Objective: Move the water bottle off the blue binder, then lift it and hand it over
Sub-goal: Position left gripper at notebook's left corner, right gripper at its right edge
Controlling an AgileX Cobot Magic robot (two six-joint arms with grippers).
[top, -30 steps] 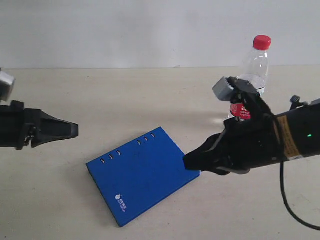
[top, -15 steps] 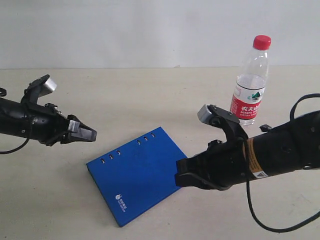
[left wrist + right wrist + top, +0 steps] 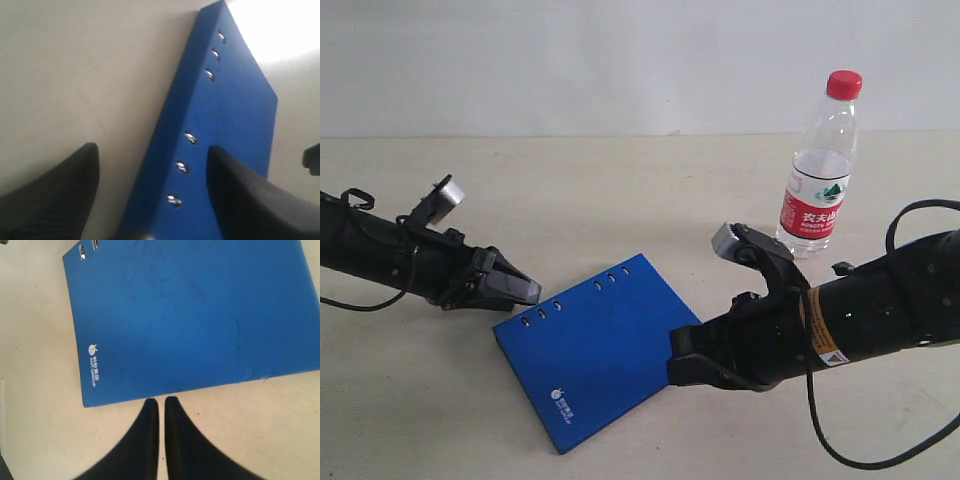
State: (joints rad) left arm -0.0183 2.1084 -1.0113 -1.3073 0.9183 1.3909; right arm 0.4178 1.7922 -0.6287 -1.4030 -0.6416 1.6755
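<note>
The water bottle stands upright on the table at the back right, red cap up, apart from the binder and from both grippers. The blue binder lies flat at the middle front. My left gripper is open at the binder's holed edge. In the left wrist view its tips straddle that edge, one finger over the table, the other over the blue cover. My right gripper is shut and empty. Its tips reach the binder's opposite edge, near the white logo.
The beige table runs back to a white wall. The right arm's black cable loops over the table at the front right.
My left gripper has moved right and down to the binder's holed edge. The right gripper has sunk slightly lower at the binder's other edge. Bottle and binder have not moved.
</note>
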